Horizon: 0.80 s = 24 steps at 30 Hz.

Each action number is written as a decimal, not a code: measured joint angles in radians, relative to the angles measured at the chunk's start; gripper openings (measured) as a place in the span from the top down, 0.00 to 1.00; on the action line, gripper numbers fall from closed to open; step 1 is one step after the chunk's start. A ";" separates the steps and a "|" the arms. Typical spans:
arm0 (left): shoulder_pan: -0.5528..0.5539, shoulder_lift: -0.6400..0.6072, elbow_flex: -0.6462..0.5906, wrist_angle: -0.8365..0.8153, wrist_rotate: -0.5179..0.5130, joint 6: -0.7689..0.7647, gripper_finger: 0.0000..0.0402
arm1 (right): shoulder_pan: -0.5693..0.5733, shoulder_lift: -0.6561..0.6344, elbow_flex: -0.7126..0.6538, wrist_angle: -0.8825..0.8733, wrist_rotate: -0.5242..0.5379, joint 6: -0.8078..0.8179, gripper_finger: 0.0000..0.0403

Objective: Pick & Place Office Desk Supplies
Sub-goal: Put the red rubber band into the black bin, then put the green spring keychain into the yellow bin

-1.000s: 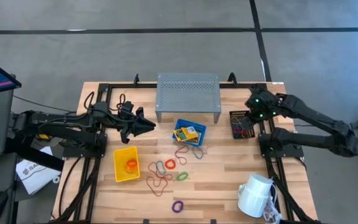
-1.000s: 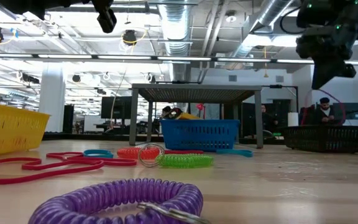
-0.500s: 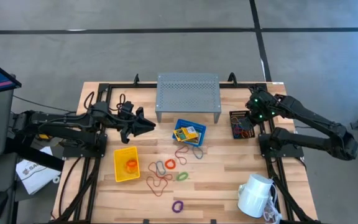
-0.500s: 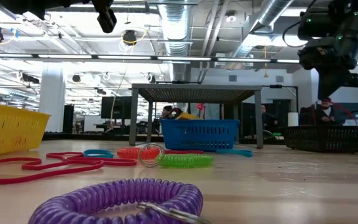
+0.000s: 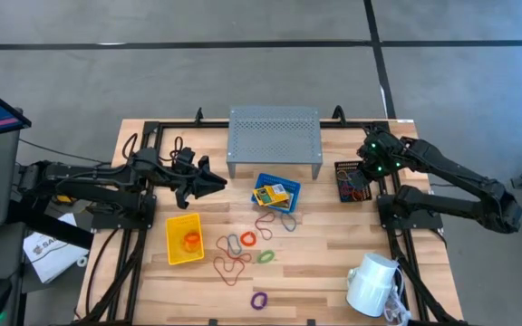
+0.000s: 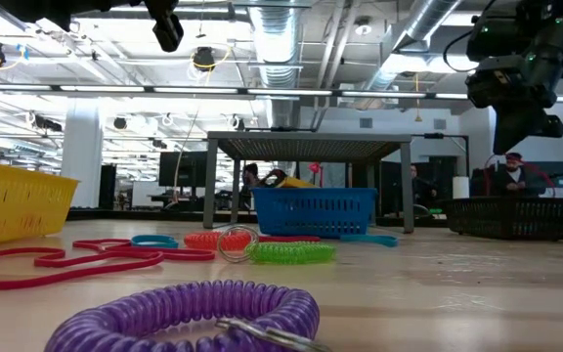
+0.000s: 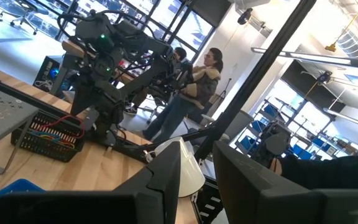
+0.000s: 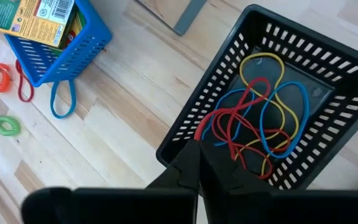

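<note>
Nearest the low camera, the purple coil loop (image 6: 189, 315) lies on the table with the green coil (image 6: 289, 251) and red loops (image 6: 66, 260) beyond it, all well short of the black mesh bin (image 5: 352, 180), so sorting is not finished. Over that bin we find the right gripper (image 5: 371, 164), fingers pinched shut with nothing between them, lowered a little since a second ago; red, blue and yellow bands (image 8: 263, 118) lie inside, so we judge a drop just made. Far across from the bin, the left gripper (image 5: 214, 185) stays partly open, holding nothing.

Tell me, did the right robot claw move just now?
Yes. The right gripper dipped slightly over the black mesh bin.
</note>
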 joint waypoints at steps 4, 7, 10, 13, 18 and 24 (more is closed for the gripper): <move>0.000 0.000 0.000 0.000 0.000 0.000 0.78 | 0.000 0.004 0.000 0.000 0.004 -0.005 0.91; 0.000 0.000 0.000 0.000 0.000 0.000 0.78 | -0.001 0.019 0.000 -0.001 0.013 -0.006 0.79; 0.000 0.000 0.000 0.000 0.000 0.000 0.78 | -0.008 0.039 0.000 -0.001 0.038 -0.005 0.66; 0.000 0.000 0.000 0.000 0.000 0.000 0.78 | -0.019 0.058 0.001 0.004 0.048 -0.005 0.56; 0.000 0.000 0.000 0.000 0.000 -0.001 0.78 | -0.020 0.048 0.001 0.070 -0.044 0.003 0.51; 0.000 0.000 0.000 0.000 0.000 -0.002 0.78 | 0.101 -0.010 0.005 0.295 -0.183 0.131 0.57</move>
